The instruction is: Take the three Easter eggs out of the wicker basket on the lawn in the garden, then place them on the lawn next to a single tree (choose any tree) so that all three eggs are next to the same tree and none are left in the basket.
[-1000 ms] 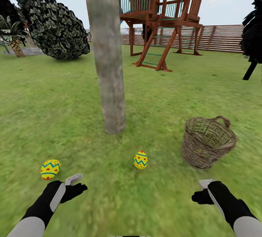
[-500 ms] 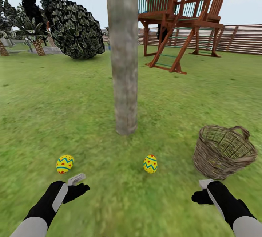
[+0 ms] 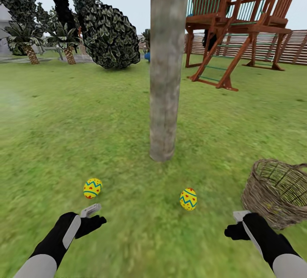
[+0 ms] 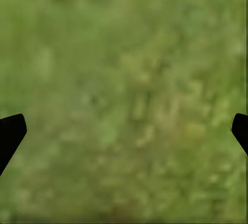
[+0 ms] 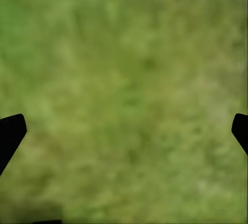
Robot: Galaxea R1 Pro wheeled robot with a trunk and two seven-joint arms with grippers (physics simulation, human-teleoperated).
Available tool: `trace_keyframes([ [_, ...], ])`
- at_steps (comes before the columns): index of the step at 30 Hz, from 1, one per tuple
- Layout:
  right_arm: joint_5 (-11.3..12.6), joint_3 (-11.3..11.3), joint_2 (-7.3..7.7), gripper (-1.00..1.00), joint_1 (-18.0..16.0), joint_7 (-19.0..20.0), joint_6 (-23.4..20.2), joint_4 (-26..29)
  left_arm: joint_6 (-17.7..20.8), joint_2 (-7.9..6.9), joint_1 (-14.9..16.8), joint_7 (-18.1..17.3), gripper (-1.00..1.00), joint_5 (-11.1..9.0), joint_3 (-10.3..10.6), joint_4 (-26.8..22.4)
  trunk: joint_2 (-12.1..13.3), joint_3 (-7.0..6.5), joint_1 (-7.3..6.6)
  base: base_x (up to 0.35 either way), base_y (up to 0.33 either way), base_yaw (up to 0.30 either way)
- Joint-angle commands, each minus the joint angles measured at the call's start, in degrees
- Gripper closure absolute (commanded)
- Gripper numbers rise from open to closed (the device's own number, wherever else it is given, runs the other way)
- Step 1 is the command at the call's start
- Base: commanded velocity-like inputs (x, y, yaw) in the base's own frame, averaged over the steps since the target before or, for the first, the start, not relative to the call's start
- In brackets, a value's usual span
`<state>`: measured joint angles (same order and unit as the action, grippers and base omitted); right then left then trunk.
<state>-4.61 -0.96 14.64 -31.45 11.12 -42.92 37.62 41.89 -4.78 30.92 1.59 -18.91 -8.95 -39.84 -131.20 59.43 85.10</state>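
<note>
Two eggs [image 3: 92,188] [image 3: 188,198], near tree [image 3: 164,98], on lawn [image 3: 64,124]

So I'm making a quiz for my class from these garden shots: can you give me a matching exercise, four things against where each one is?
Things:
1. wicker basket
2. tree trunk
3. wooden playset
4. two Easter eggs

Places:
A. far back, by the slatted fence
B. on the grass between the trunk and the grippers
C. at the head view's right edge, just beyond the right gripper
D. upright in the middle of the lawn

Pairs: 1-C, 2-D, 3-A, 4-B
</note>
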Motion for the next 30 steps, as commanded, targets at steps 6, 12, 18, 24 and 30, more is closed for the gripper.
trace_keyframes([
  [6, -0.5, -0.1, -0.04, -1.0, -0.01, 0.4, -0.21, 0.07, 0.29, 0.65, 0.02, 0.17, -1.0, -0.3, -0.1, -0.06, 2.4, -1.56, -1.33, 0.0, 0.0, 0.013],
  [12, -0.5, -0.17, -0.05, -1.0, -0.01, 0.4, -0.16, 0.01, 0.25, 0.69, 0.02, 0.25, -1.0, -0.34, -0.11, -0.07, 4.81, -3.2, -2.65, 0.0, 0.0, 0.0],
  [18, -0.57, -0.11, -1.18, -1.0, -0.01, 0.32, -0.15, 0.0, 0.29, 0.89, 0.02, 0.25, -1.0, -0.3, -0.1, 0.02, 7.21, -4.85, -3.97, -0.12, 0.0, 0.0],
  [24, -0.5, -0.03, -1.31, -1.0, -0.01, 0.31, -0.15, 0.0, 0.24, 1.01, 0.02, 0.26, -1.0, -0.26, -0.1, 0.07, 9.62, -6.32, -5.29, -0.323, -0.035, 0.033],
  [30, -0.56, -0.09, -1.37, -1.0, -0.01, 0.39, -0.15, 0.0, 0.28, 1.5, 0.02, 0.26, -1.0, -0.1, -0.1, 0.06, 12.03, -7.43, -6.6, -0.27, -0.205, 0.005],
])
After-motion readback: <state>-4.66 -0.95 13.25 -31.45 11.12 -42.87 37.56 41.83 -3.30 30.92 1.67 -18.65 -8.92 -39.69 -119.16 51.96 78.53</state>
